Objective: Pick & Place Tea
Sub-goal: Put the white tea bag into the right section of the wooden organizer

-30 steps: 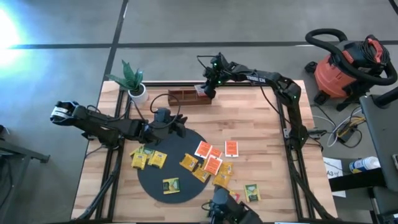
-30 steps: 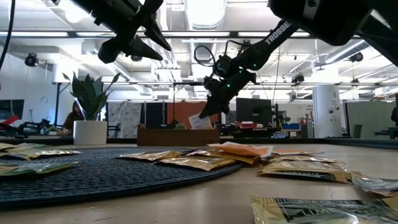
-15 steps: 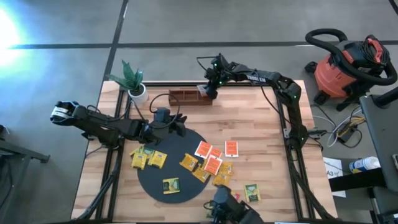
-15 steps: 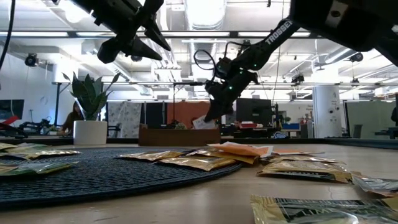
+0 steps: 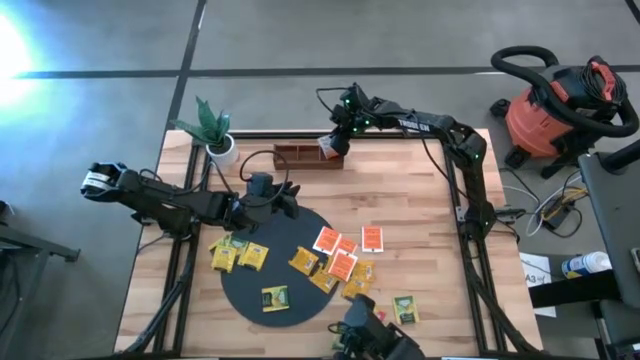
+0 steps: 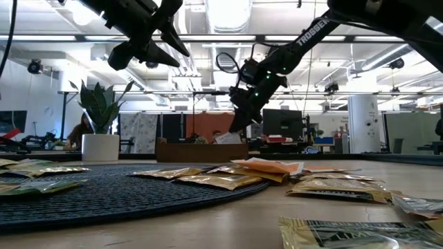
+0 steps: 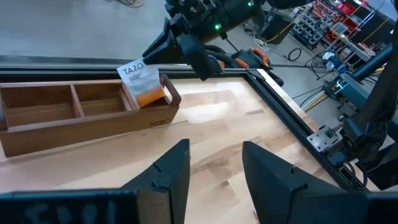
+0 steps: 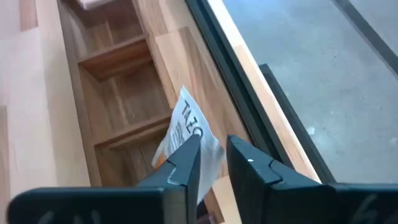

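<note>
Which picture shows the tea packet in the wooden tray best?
The left wrist view: the tea packet stands tilted in the wooden tray's end compartment, label readable. The right wrist view shows it partly behind the right gripper. The high and low views show it only tiny.

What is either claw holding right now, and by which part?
The right claw sits at the top edge of a tea packet standing in the wooden tray's end compartment; whether it grips cannot be told. The left claw holds nothing.

Overhead ceiling strip lights (image 6: pixel 228 15) bright; glare patch on floor (image 5: pixel 22 45); low view foreground packets (image 6: pixel 346 234) blurred.
</note>
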Tool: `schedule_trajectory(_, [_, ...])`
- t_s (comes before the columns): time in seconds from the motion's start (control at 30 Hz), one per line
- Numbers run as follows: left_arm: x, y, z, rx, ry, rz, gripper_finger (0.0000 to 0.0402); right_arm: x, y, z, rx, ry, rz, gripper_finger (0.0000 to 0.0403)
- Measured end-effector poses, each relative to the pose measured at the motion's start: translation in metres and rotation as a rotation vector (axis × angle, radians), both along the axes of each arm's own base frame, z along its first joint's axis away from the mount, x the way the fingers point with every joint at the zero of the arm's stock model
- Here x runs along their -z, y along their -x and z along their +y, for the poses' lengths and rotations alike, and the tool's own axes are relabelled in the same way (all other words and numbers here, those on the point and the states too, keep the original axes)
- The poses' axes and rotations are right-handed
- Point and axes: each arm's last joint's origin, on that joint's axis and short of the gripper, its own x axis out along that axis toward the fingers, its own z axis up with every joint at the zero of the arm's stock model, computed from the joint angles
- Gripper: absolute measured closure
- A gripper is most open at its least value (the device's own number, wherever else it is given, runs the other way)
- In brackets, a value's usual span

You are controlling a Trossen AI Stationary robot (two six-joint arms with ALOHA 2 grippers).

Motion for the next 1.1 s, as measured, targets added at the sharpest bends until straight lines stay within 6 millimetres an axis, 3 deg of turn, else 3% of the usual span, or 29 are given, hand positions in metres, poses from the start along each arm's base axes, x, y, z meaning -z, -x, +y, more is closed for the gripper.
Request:
schedule_trajectory(0.17, [0.000, 0.000, 0.000, 0.001, 0.001, 0.000, 0.0260, -0.001, 0.002, -0.002, 0.007, -0.001, -0.001, 0.0353])
schedule_trajectory(0.27, [0.000, 0.000, 0.000, 0.002, 0.003, -0.001, 0.0260, -0.012, 0.002, -0.007, 0.002, 0.026, -0.015, 0.0349])
schedule_trajectory(0.53, [0.000, 0.000, 0.000, 0.003, 0.003, 0.000, 0.0260, -0.045, -0.006, -0.009, -0.093, 0.106, 0.004, 0.0300])
schedule_trajectory(0.8, [0.001, 0.000, 0.000, 0.002, 0.002, 0.001, 0.0260, -0.027, -0.024, -0.025, -0.008, -0.049, 0.119, 0.0258])
schedule_trajectory(1.1, [0.002, 0.000, 0.000, 0.001, 0.006, 0.001, 0.0260, -0.014, -0.032, -0.030, 0.000, -0.105, 0.165, 0.0256])
